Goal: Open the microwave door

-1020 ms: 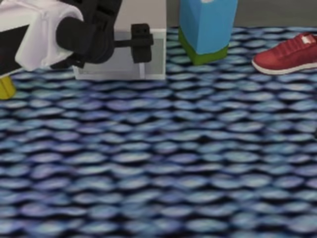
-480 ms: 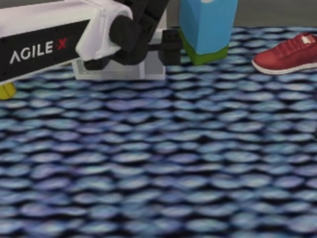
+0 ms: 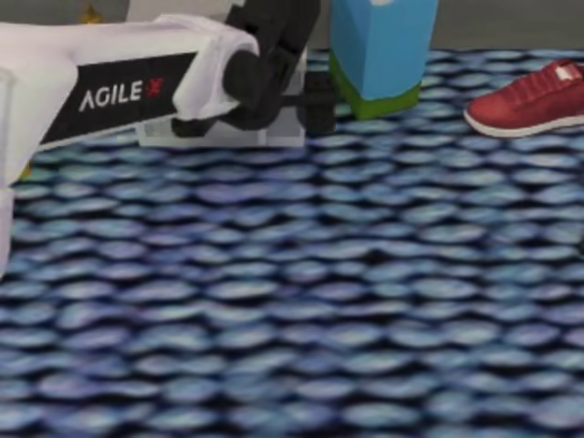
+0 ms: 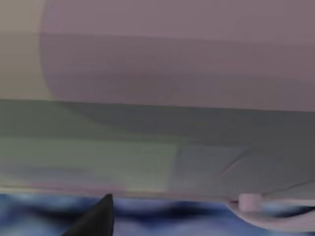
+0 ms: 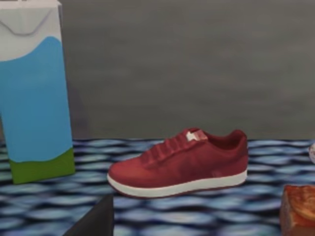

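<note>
The light-grey microwave (image 3: 219, 137) stands at the table's far left, mostly covered by my left arm. My left gripper (image 3: 315, 100) is at the right edge of its front, close beside the carton, and is open. In the left wrist view the microwave door (image 4: 88, 142) fills the picture as a grey-green window with a pale frame, very near; one dark fingertip (image 4: 101, 219) shows below it, nothing between the jaws. My right gripper (image 5: 142, 223) is open and parked, out of the top view.
A blue-and-green carton (image 3: 383, 55) stands upright just right of the microwave. A red shoe (image 3: 529, 96) lies at the far right. A brown block (image 5: 298, 209) shows at the edge of the right wrist view. A blue knitted cloth (image 3: 301, 292) covers the table.
My left arm has swung to the right across the microwave's front, carrying the gripper from the door's middle to its right edge next to the carton. Nothing else has moved.
</note>
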